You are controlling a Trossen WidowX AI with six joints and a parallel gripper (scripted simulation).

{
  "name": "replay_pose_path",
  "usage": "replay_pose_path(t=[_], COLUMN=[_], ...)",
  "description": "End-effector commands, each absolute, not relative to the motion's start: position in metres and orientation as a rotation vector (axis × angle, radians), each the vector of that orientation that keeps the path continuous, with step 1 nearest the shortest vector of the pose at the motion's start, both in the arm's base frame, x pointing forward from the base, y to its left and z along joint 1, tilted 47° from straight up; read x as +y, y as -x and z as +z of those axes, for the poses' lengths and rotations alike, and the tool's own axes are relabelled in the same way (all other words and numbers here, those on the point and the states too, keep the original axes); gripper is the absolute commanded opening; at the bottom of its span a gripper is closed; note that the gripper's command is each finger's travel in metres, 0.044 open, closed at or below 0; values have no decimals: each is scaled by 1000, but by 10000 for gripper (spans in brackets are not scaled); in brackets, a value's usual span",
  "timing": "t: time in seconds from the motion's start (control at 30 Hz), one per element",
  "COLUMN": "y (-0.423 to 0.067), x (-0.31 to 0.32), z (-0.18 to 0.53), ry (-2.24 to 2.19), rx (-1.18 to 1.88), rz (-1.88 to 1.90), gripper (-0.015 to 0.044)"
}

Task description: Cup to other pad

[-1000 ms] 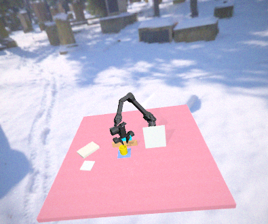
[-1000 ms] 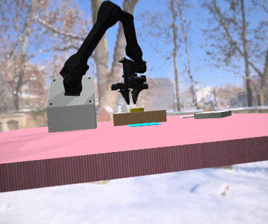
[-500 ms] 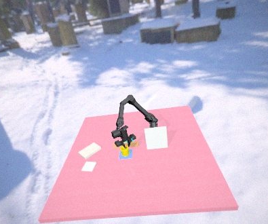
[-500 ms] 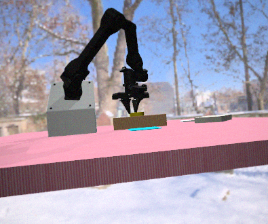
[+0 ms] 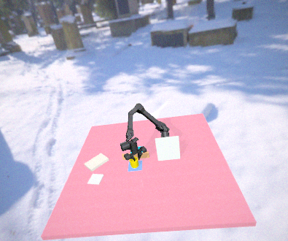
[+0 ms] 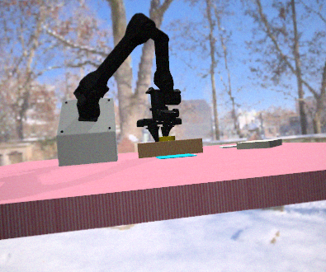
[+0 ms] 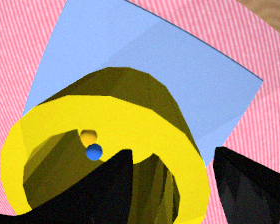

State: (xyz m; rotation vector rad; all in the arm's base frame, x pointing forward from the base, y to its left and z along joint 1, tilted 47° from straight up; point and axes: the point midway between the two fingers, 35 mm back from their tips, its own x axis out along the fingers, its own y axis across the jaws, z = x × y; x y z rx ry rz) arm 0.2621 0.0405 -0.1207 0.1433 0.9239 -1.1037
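Black parallel-jaw gripper (image 7: 171, 196) of mine stands part-open, gripping nothing, one finger inside the yellow round cup's (image 7: 104, 163) mouth, one outside its rim. That cup sits on the light-blue square pad (image 7: 157, 63), a blue marble (image 7: 94, 152) inside.

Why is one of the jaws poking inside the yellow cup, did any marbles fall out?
Nothing looks spilled. The yellow cup stands upright on the blue pad, with a blue marble inside. The gripper is open, one jaw inside the rim and one outside, straddling the wall to grip it.
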Motion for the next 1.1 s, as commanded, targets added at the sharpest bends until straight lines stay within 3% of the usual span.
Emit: replay_pose_path(t=[0.0, 0.2, 1.07], y=[-260, -260, -261], x=[33, 32, 35], z=[-125, -126, -125], ry=[-128, -128, -140], rx=[926, 925, 925], rz=[-1107, -1107, -1107], gripper=[167, 167, 0])
